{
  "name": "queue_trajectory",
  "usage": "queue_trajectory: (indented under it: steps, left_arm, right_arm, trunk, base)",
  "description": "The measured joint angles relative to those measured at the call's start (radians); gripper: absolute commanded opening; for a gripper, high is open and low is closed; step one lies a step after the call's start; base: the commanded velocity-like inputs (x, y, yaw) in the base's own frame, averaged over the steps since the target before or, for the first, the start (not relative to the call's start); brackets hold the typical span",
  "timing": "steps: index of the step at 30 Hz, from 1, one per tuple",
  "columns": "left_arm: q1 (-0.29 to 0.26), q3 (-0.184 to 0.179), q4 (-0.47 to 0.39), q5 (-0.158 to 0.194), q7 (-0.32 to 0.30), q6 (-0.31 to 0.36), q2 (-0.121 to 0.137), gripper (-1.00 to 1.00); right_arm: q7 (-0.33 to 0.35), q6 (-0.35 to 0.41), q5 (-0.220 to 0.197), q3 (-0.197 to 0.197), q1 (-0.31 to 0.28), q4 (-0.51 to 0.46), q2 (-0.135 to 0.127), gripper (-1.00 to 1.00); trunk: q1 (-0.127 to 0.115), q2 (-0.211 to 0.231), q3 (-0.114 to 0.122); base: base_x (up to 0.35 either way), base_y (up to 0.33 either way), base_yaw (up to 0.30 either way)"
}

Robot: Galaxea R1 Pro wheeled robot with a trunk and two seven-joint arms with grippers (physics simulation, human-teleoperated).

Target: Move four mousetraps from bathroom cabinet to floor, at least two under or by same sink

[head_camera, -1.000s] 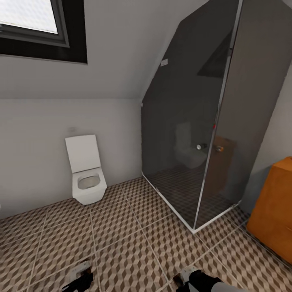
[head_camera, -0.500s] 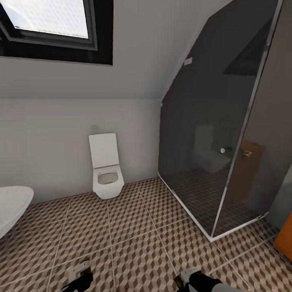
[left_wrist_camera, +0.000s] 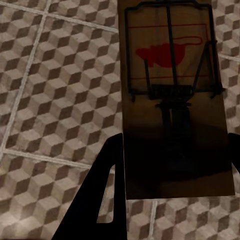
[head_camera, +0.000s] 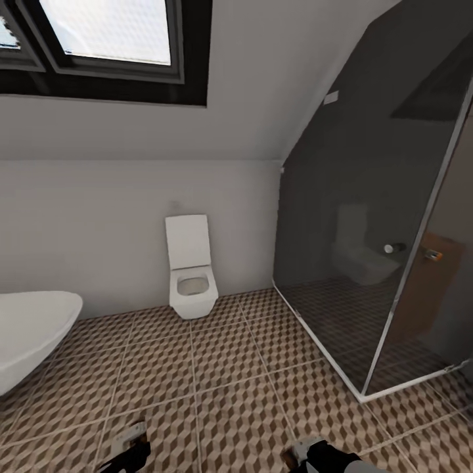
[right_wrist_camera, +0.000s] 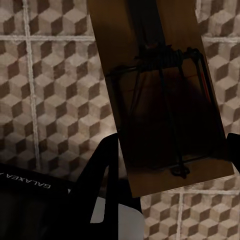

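Observation:
In the left wrist view a brown wooden mousetrap [left_wrist_camera: 170,75] with a dark wire frame and a red mark sits between the black fingers [left_wrist_camera: 102,195] of my left gripper [left_wrist_camera: 172,165], which is shut on it. A second mousetrap [right_wrist_camera: 150,40] is held the same way in my right gripper [right_wrist_camera: 170,155], shut on it. Both hang above the cube-patterned bathroom floor [head_camera: 217,368]. In the head view the left gripper [head_camera: 128,450] and right gripper [head_camera: 309,454] peek in at the bottom edge. The cabinet and the sink are out of view.
A white toilet [head_camera: 190,272] stands against the far wall. A rounded white bathtub [head_camera: 29,332] reaches in from the left. A dark glass shower enclosure [head_camera: 381,263] takes up the right side. A skylight [head_camera: 108,29] sits in the sloped ceiling.
The camera has swung left: the toilet and shower slid right in the picture, the orange cabinet left the view, the bathtub came in. Both grippers keep their mousetraps.

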Motion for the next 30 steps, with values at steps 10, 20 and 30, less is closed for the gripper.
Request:
queue_trajectory:
  steps: [10, 20, 30]
  left_arm:
    - [0.000, 0.000, 0.000, 0.000, 0.000, 0.000, 0.000, -1.00]
    - [0.000, 0.000, 0.000, 0.000, 0.000, 0.000, 0.000, -1.00]
    - [0.000, 0.002, -0.001, 0.000, 0.000, -0.001, -0.001, -1.00]
  right_arm:
    - [-0.003, -0.001, 0.000, 0.000, 0.000, 0.000, -0.002, -1.00]
    - [-0.011, -0.003, 0.001, 0.000, 0.000, 0.000, 0.001, -1.00]
    - [-0.011, -0.003, 0.001, 0.000, 0.000, 0.000, 0.001, -1.00]
  trunk:
    - [0.000, 0.000, 0.000]
    - [0.000, 0.000, 0.000]
    - [0.000, 0.000, 0.000]
  base:
    - [0.000, 0.000, 0.299]
    - [0.000, 0.000, 0.300]
    - [0.000, 0.000, 0.300]
